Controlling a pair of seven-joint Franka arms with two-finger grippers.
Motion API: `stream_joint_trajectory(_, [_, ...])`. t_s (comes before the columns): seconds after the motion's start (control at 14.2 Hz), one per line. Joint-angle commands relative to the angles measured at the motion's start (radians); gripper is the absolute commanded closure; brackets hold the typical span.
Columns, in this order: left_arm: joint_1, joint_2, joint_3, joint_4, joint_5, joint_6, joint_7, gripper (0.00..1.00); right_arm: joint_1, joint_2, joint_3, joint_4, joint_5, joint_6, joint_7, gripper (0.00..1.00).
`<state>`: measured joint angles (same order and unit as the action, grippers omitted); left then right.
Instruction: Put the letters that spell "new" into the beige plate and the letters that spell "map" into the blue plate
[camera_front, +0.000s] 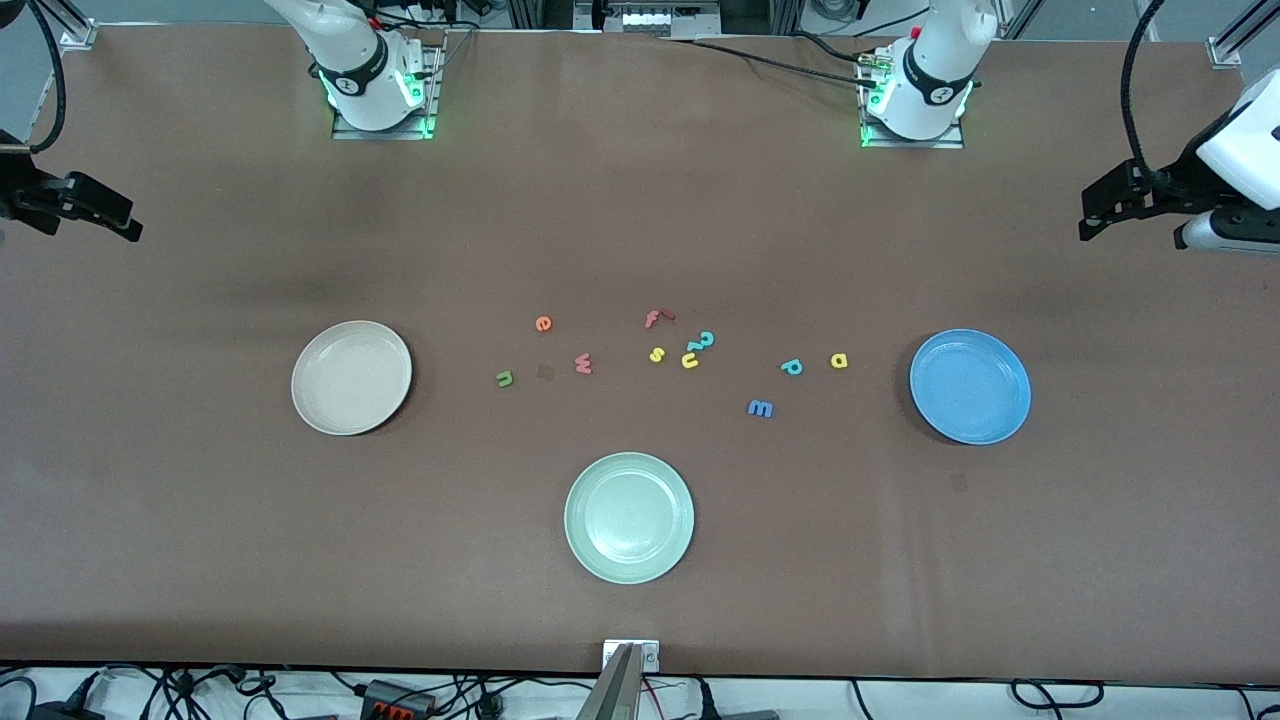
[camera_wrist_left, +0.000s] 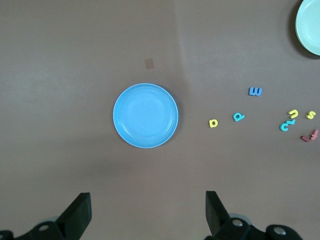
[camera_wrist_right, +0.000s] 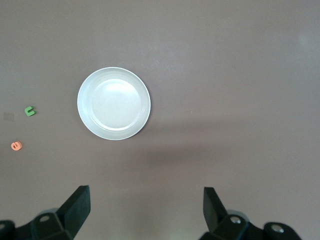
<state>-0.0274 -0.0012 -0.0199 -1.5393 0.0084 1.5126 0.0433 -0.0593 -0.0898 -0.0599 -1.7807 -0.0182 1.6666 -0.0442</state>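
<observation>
The beige plate (camera_front: 351, 377) (camera_wrist_right: 114, 103) lies bare toward the right arm's end, the blue plate (camera_front: 969, 386) (camera_wrist_left: 145, 115) bare toward the left arm's end. Between them on the table lie green n (camera_front: 505, 378) (camera_wrist_right: 30, 111), orange e (camera_front: 542, 323) (camera_wrist_right: 16, 145), pink w (camera_front: 583, 363), teal p (camera_front: 791, 366) (camera_wrist_left: 239, 117), yellow a (camera_front: 839, 360) (camera_wrist_left: 213, 123) and blue m (camera_front: 760, 408) (camera_wrist_left: 255, 91). My left gripper (camera_front: 1088, 215) (camera_wrist_left: 148, 205) hangs open and empty over the table's edge past the blue plate. My right gripper (camera_front: 125, 222) (camera_wrist_right: 146, 202) hangs open and empty over the edge past the beige plate.
A pale green plate (camera_front: 629, 516) (camera_wrist_left: 310, 25) sits nearest the front camera, mid-table. Stray letters cluster in the middle: red f (camera_front: 657, 318), yellow s (camera_front: 657, 354), yellow u (camera_front: 690, 359) and a teal curly shape (camera_front: 705, 341).
</observation>
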Motion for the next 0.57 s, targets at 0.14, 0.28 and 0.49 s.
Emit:
stream_joint_trajectory(0.14, [0.001,0.001,-0.002,0.007,0.01,-0.003,0.001,0.0,-0.014,-0.018,0.006,-0.014,-0.009,-0.005,-0.017,0.0])
stream_joint_trajectory(0.28, [0.001,0.003,-0.002,0.007,0.01,-0.002,0.001,0.0,-0.013,-0.018,0.008,-0.014,-0.009,-0.008,-0.017,0.0])
stream_joint_trajectory(0.49, [-0.003,0.032,-0.003,0.017,0.009,-0.008,0.003,0.0,-0.011,-0.016,0.008,-0.009,-0.006,-0.018,-0.022,0.0])
